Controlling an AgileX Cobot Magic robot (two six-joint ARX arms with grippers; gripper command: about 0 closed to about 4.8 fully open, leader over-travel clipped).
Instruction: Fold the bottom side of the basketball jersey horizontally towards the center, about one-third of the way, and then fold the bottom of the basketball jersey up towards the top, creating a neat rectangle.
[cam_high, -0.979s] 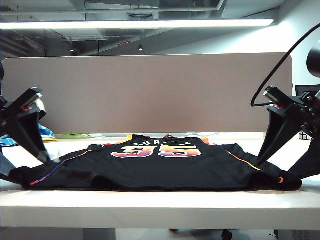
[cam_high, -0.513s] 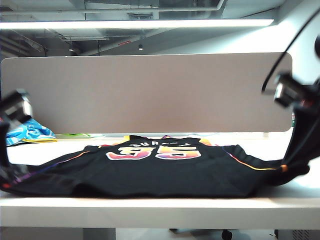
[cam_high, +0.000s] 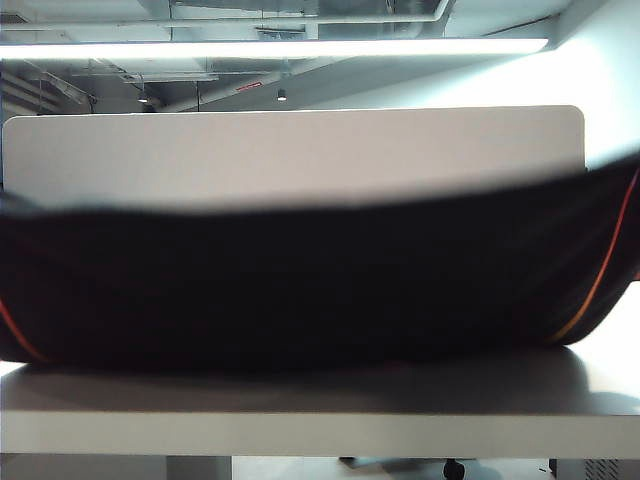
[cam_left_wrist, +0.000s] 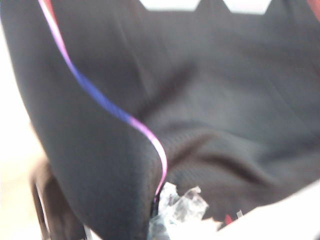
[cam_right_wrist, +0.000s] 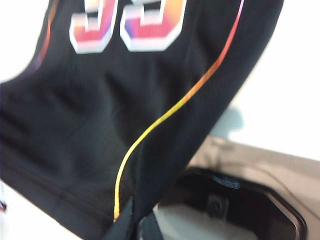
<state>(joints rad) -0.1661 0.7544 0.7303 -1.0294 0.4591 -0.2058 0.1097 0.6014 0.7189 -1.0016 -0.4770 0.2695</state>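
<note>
The basketball jersey (cam_high: 300, 290) hangs lifted above the white table (cam_high: 300, 410), stretched as a wide black band across the whole exterior view, sagging a little in the middle and higher at both ends. Its lower edge sits just above the tabletop, and a thin orange side stripe (cam_high: 600, 280) curves down its right end. Neither arm shows in that view; the cloth covers them. Behind it stands a pale partition panel (cam_high: 300, 150).

In the left wrist view the left gripper (cam_left_wrist: 159, 210) is clenched on the jersey's edge, right where the blue-to-pink side stripe (cam_left_wrist: 100, 100) runs down into the jaws. Black fabric drapes away from the grip in soft folds.

In the right wrist view the right gripper (cam_right_wrist: 131, 225) is likewise clamped on the jersey's edge, at the end of the yellow-orange side stripe (cam_right_wrist: 165, 117). The cloth falls away from it, and the number 35 (cam_right_wrist: 127, 22), in pink and orange with white outlines, shows on the far part.
</note>
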